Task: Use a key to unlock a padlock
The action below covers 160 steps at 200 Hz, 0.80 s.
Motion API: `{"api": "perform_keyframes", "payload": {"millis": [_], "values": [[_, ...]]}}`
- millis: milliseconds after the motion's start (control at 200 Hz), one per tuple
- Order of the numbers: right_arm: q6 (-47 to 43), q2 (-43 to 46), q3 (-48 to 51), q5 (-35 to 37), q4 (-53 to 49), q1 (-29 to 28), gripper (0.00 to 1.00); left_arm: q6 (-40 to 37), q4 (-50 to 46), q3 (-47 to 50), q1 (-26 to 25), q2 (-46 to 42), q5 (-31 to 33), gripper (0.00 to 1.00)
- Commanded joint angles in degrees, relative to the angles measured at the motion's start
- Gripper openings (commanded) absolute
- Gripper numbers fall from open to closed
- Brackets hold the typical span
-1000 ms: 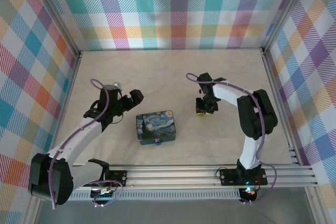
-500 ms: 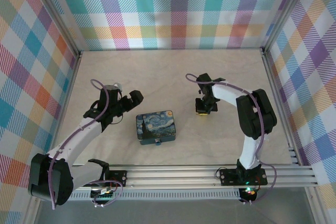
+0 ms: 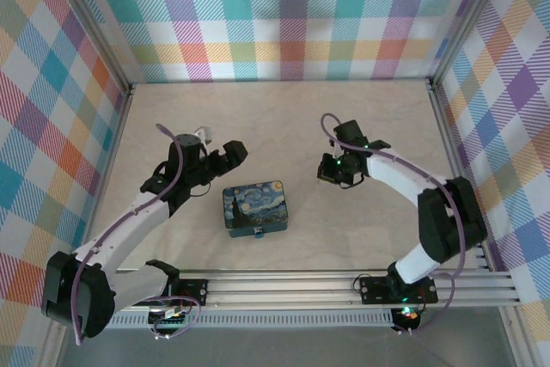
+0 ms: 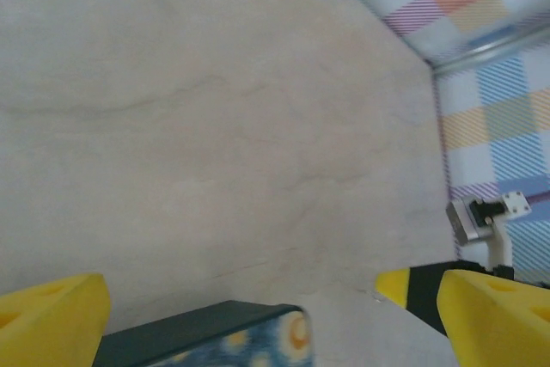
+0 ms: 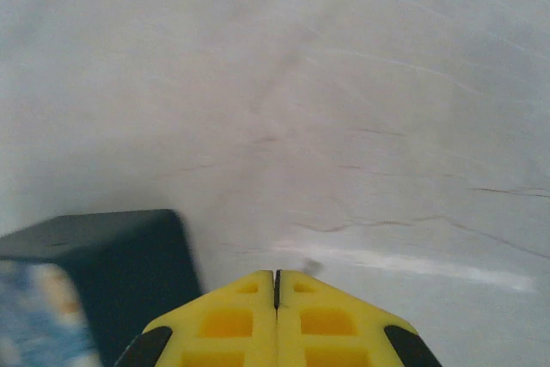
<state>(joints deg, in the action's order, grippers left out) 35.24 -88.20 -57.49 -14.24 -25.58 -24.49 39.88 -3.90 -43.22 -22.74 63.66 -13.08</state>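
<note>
The dark-blue starry tin (image 3: 256, 206) lies mid-table. The padlock (image 3: 258, 234) is a tiny speck at the tin's near edge, too small for detail. My left gripper (image 3: 222, 164) hangs open just left of and behind the tin. Its yellow fingers (image 4: 51, 320) stand wide apart over the tin's corner (image 4: 215, 333), with nothing between them. My right gripper (image 3: 330, 171) is shut to the right of the tin (image 5: 94, 281). A small grey blurred tip (image 5: 309, 267), seemingly the key, pokes out past its closed fingertips (image 5: 277, 278).
Plaid walls (image 3: 284, 15) and metal rails enclose the pale table (image 3: 284, 118) on three sides. An aluminium rail (image 3: 344, 285) with the arm bases runs along the near edge. A small grey and white fitting (image 4: 485, 212) sits on my right gripper.
The right gripper closed at the table, then rose and shifted slightly, its elbow swinging out to the right. The left gripper edged right, closer to the tin.
</note>
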Motion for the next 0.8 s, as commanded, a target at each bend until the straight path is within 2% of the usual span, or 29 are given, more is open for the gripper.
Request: {"api": "perform_keyframes", "payload": {"millis": [0, 155, 365, 565, 795], "values": [[8.70, 4.07, 1.58, -7.21, 9.36, -0.47, 0.00, 0.74, 4.88, -3.49, -2.88, -0.36, -1.24, 0.96], [13.21, 8.37, 1.58, -9.76, 12.70, -0.47, 0.00, 6.33, 9.41, -4.50, -5.30, 1.93, -2.48, 0.95], [20.87, 13.73, 2.44, -10.72, 17.76, -0.55, 0.00, 18.48, 24.53, -3.24, -6.08, 5.89, -5.74, 0.93], [31.02, 16.47, 4.42, -10.68, 27.31, -0.49, 0.00, 30.90, 40.06, -2.92, -7.17, 10.97, -6.47, 0.94], [23.39, 15.18, -1.19, -11.51, 24.12, -0.47, 0.00, 42.95, 35.09, -7.37, -9.31, 15.60, -8.67, 0.94]]}}
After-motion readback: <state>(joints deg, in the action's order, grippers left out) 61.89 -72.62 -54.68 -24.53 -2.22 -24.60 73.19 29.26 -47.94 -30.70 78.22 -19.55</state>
